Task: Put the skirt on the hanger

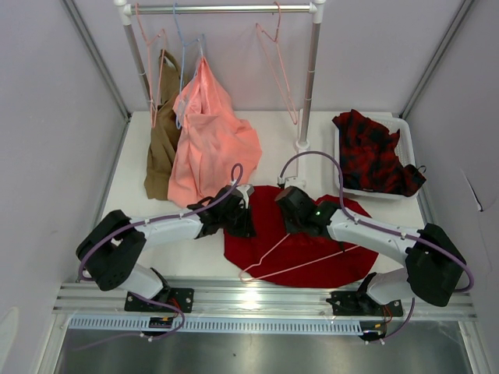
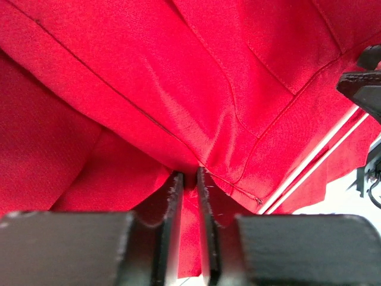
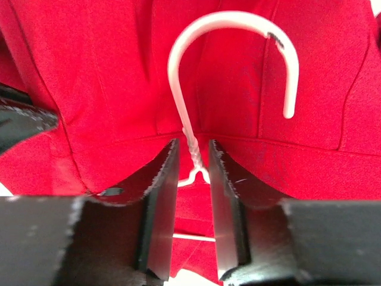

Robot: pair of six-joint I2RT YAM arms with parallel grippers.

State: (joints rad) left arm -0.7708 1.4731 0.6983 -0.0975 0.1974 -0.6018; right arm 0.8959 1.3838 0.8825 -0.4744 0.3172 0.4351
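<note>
The deep-red skirt (image 1: 312, 251) lies spread on the table in front of both arms. The pale-pink wire hanger (image 1: 304, 262) lies on it, with one corner near the skirt's front-left edge. My left gripper (image 1: 242, 222) is at the skirt's left edge, and in the left wrist view it (image 2: 189, 179) is shut on a fold of skirt (image 2: 178, 77). My right gripper (image 1: 290, 222) is over the skirt's upper middle. In the right wrist view it (image 3: 193, 159) is closing on the hanger at its twisted neck, and the hook (image 3: 232, 21) curves over the skirt (image 3: 107, 71).
A clothes rail at the back carries spare pink hangers (image 1: 281, 70), a light blue hanger, a salmon-pink garment (image 1: 210, 136) and a brown garment (image 1: 161, 148). Its right post (image 1: 306, 86) stands just behind the skirt. A white bin (image 1: 340, 167) at back right holds the red-and-black checked garment (image 1: 373, 152).
</note>
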